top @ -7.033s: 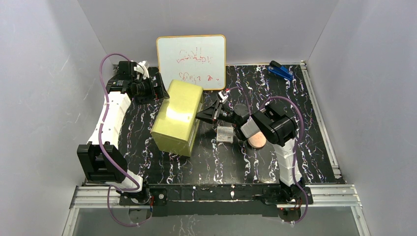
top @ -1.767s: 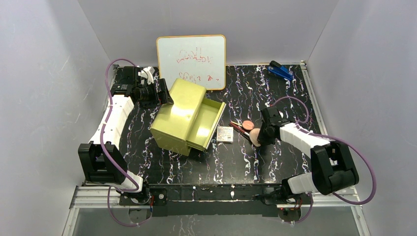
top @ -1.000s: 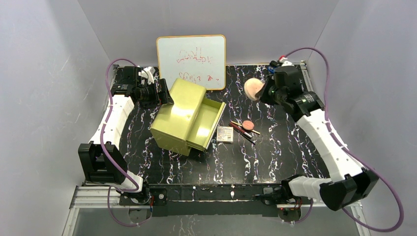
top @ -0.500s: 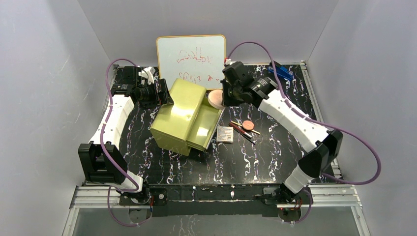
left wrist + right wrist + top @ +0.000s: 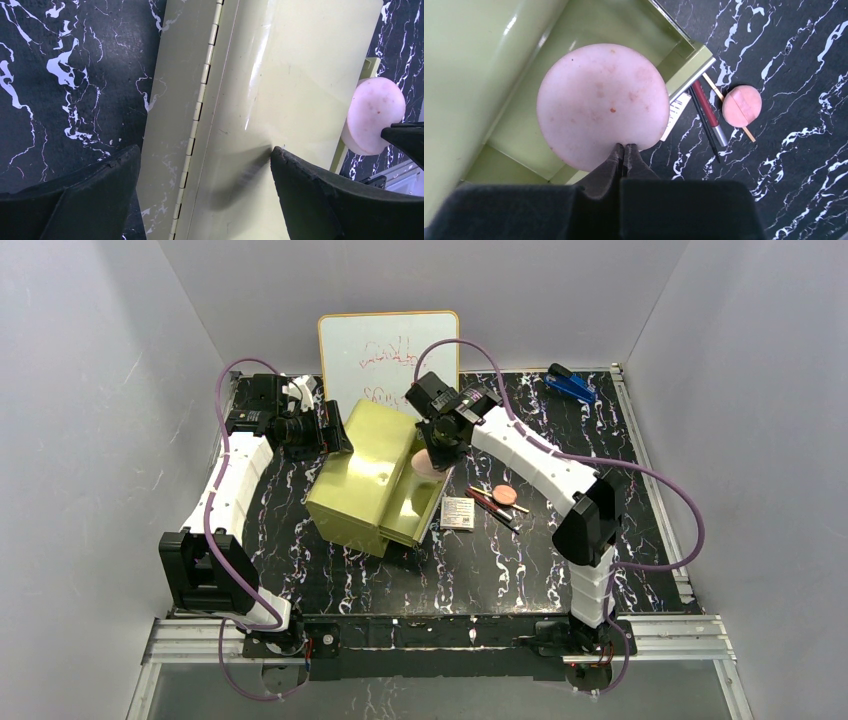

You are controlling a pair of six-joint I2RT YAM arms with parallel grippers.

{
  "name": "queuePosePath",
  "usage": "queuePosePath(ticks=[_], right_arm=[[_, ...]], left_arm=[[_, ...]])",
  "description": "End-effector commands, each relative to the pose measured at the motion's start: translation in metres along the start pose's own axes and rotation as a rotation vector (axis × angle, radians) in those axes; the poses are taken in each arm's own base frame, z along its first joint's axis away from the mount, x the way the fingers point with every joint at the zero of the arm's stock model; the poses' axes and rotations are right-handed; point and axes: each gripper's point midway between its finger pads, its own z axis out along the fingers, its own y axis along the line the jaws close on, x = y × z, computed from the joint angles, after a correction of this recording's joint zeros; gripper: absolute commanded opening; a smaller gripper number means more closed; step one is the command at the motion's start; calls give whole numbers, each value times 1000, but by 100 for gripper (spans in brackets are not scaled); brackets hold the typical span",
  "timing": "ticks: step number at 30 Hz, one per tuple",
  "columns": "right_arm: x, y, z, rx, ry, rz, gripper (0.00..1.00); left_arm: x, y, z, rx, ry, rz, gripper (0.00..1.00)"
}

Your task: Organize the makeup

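Observation:
My right gripper (image 5: pixel 438 443) (image 5: pixel 625 146) is shut on the edge of the larger pinkish disc (image 5: pixel 430 461) (image 5: pixel 603 105) and holds it over the open drawer (image 5: pixel 428 495) (image 5: pixel 624 25) of the yellow-green box (image 5: pixel 365 475). The disc also shows in the left wrist view (image 5: pixel 376 115). On the table right of the drawer lie the smaller disc (image 5: pixel 505 495) (image 5: pixel 741 105), the dark-red stick (image 5: pixel 488 502) (image 5: pixel 706 112) and the printed packet (image 5: pixel 457 512) (image 5: pixel 677 112), which is partly hidden behind the held disc. My left gripper (image 5: pixel 325 430) (image 5: pixel 205 152) is open and straddles the box's hinged back edge (image 5: pixel 200 100).
A whiteboard (image 5: pixel 390 360) leans on the back wall behind the box. A blue stapler (image 5: pixel 572 385) lies at the far right corner. Grey walls enclose the table on three sides.
My right arm lifted the larger disc from beside the other items, swung it across the back of the table and brought it down over the open drawer. The left arm has moved slightly.

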Motion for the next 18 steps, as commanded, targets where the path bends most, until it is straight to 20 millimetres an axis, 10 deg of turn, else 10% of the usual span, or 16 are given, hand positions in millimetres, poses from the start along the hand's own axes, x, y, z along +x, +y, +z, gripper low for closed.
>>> queuePosePath(ticks=[1,12,18], right_arm=[[-1,-5,-10,16,12,-42,1],[-5,11,23,-30,25,-62,1],[-14,25,30,-75,29,-81,48]], left_arm=[[7,9,-9,-60,28,20,98],[7,9,-7,-58,31,22,98],[6,10,-9,-64,29,23,98]])
